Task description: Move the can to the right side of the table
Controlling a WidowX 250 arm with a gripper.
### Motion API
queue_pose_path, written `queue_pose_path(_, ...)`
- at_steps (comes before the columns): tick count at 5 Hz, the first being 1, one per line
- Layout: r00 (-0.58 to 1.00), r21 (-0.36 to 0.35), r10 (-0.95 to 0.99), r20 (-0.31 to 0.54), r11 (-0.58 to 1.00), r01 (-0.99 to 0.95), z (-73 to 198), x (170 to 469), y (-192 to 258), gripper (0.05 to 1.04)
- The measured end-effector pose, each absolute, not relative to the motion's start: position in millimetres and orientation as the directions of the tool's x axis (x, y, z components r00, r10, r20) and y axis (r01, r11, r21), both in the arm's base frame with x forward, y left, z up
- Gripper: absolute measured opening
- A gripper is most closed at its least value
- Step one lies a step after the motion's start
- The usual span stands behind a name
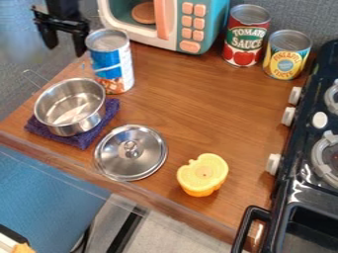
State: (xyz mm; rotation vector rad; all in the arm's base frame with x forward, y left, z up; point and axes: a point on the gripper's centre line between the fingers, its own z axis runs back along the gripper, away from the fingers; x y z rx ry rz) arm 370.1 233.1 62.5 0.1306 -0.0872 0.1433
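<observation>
Blue-and-white labelled can [109,62] standing upright on the desk [178,89], left part, just beside the steel pot [69,106] and near the toy microwave [173,24]. Most likely the target. End effector [65,51] above and left of it, fingers spread wide, nothing between them.

Step in hand, as judged: line up and grasp. Centre over the can first, then lower straight down, one finger each side, wrist square to the cylinder. Watch for clipping the pot rim on one side, the microwave on the other. Grip below the top rim, squeeze firmly; smooth wall, likely to slip or twist if caught off-centre. Lift above lid height before going right. Set down flat on the right part, short of the stove [294,183] and its knobs, then release gently to avoid tipping.

Materials: warm brown wood grain underneath; shiny round metal lid [131,152] with a small knob; purple, soft-looking cloth [79,141] under the pot; matte yellow toy [202,174], scalloped on top; red-labelled can [246,37] and yellow-labelled can [287,55], both ribbed at the rim.
</observation>
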Motion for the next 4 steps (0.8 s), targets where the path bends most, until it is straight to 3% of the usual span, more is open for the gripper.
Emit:
queue_pose_path(1,0.992,0.115,0.103,0.074,0.987,-0.111,53.6,371.1,211.9,1.001)
queue_pose_path(4,0.995,0.147,0.0,0.097,0.989,-0.014,65.0,374.4,150.6,1.001)
